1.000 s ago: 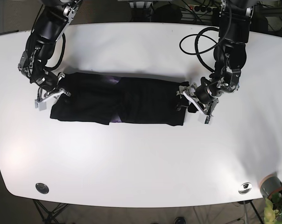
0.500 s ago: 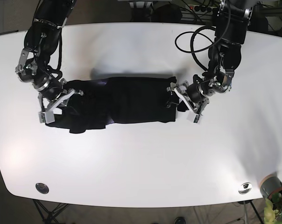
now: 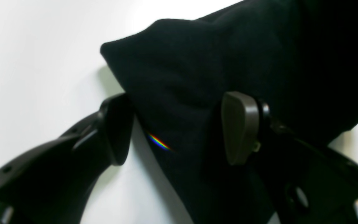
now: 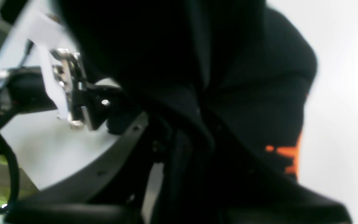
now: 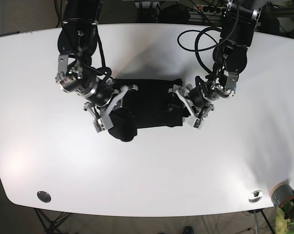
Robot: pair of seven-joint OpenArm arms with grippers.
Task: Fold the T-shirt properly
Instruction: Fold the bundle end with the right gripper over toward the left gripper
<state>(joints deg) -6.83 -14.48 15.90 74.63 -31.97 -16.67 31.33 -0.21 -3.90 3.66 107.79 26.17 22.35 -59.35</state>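
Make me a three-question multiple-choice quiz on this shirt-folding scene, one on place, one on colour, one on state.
1. Where is the left gripper?
A. At the shirt's right end in the base view
B. Off the table
C. By the table's near edge

2. What colour is the print on the shirt?
A. Green
B. Orange
C. Blue

3. How does the shirt lie?
A. Spread flat
B. Bunched between both grippers
C. Hanging off the table

Answers: 1 A, the base view shows it at that end. 2 B, the right wrist view shows orange marks. 3 B, the right gripper has carried its end inward.
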